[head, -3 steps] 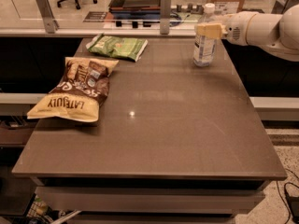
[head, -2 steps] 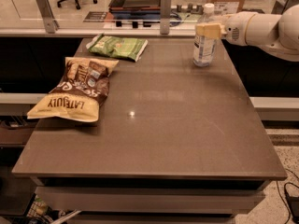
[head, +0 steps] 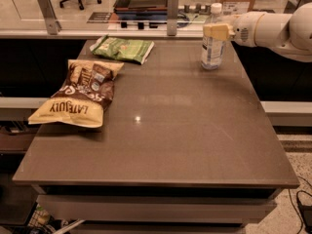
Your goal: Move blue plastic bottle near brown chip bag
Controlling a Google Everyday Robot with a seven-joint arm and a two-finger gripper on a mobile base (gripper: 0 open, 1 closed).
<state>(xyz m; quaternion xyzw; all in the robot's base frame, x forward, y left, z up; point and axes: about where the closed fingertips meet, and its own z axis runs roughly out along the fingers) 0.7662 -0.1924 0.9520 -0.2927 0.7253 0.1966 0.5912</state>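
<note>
Taking the middle of the table (head: 185, 130) as the clock's centre, your bottle (head: 212, 53) stands upright at about 1 o'clock, close to the far edge and a little in from the right side. Its base rests on the tabletop and its white cap (head: 216, 7) shows above the gripper.

Your gripper (head: 215, 31) is at the bottle's upper part, reaching in from 3 o'clock on the white arm (head: 273, 27). Its yellow tip lies across the front of the bottle, just below the neck. Whether it is clamped on the bottle or only sitting around it, you cannot tell from this view, since the far side of the grip is hidden behind the plastic.

The chip bag (head: 78, 94) lies flat at about 9 o'clock, near the left edge, with its lettering upside down to you. It is well apart from the bottle, with most of the table's width between them.

A green bag (head: 123, 49) lies flat at about 11 o'clock near the far edge, just beyond the chip bag's far corner and apart from the bottle.
</note>
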